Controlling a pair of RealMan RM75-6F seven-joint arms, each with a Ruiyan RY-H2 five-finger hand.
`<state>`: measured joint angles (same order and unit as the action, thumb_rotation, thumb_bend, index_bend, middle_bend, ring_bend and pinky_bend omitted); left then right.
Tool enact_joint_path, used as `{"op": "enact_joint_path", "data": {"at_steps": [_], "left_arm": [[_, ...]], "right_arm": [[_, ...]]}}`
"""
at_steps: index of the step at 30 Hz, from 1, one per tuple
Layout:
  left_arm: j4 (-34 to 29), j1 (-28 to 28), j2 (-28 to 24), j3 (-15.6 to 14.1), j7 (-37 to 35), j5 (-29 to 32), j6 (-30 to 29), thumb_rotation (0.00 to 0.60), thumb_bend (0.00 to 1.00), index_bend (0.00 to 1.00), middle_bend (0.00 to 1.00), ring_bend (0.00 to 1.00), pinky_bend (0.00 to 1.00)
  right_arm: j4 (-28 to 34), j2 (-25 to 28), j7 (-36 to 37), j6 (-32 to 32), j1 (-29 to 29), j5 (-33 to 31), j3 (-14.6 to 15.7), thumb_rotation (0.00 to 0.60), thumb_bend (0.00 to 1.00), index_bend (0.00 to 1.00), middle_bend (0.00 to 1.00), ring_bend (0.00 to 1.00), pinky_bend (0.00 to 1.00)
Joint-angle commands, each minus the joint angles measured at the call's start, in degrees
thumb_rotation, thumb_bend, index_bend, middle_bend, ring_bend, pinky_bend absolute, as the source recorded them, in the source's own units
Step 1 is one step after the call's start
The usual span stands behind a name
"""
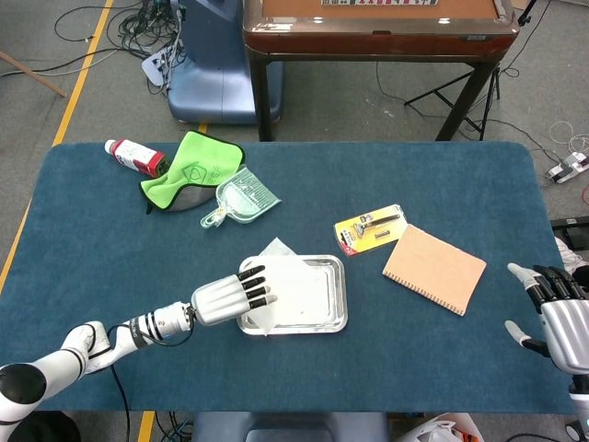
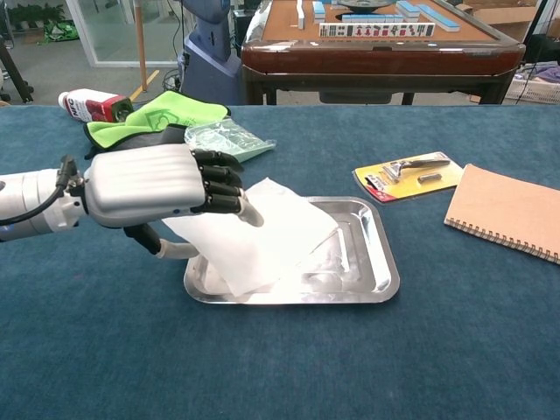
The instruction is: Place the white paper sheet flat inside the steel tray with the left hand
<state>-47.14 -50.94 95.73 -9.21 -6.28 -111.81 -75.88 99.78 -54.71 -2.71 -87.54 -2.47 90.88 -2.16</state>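
Observation:
The white paper sheet (image 1: 296,279) (image 2: 267,234) lies tilted and rumpled over the left half of the steel tray (image 1: 337,319) (image 2: 381,273). Its left side is raised off the tray and one corner hangs over the tray's near left rim. My left hand (image 1: 225,298) (image 2: 147,185) is at the tray's left edge and pinches the paper's raised left side between the thumb below and the fingers on top. My right hand (image 1: 553,311) hovers off the table's right edge with fingers spread and nothing in them; the chest view does not show it.
A tan notebook (image 1: 434,269) (image 2: 506,211) and a yellow razor pack (image 1: 370,228) (image 2: 409,173) lie right of the tray. At the back left are a green cloth (image 1: 189,166), a red-and-white bottle (image 1: 133,155) and a clear plastic dustpan (image 1: 241,195). A brown table stands beyond.

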Motion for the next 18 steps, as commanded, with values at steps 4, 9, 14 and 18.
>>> {"op": "enact_joint_path", "data": {"at_steps": [4,9,14,18], "left_arm": [[-4.76,0.30,-2.23,0.83,6.00,3.55,6.18,0.600,0.26,0.16,0.27,0.22,0.13],[-9.90,1.72,-3.85,3.65,14.52,8.32,9.68,0.600,0.26,0.07,0.22,0.22,0.13],[-17.45,3.07,-6.98,6.17,22.12,13.87,13.77,0.600,0.26,0.01,0.21,0.22,0.13],[-24.28,4.10,-10.35,7.78,29.16,19.29,17.95,0.600,0.26,0.00,0.21,0.22,0.13]], "right_arm": [[0.20,0.12,-0.19,-0.25,0.10,0.15,0.02,0.600,0.19,0.17,0.24,0.14,0.17],[0.34,0.23,-0.31,-0.31,0.15,0.15,0.04,0.600,0.19,0.17,0.24,0.14,0.17],[0.23,0.19,-0.17,-0.42,0.20,0.13,0.01,0.600,0.19,0.17,0.24,0.14,0.17],[-0.02,0.08,0.08,-0.32,0.16,0.05,0.00,0.600,0.19,0.17,0.24,0.14,0.17]]}}
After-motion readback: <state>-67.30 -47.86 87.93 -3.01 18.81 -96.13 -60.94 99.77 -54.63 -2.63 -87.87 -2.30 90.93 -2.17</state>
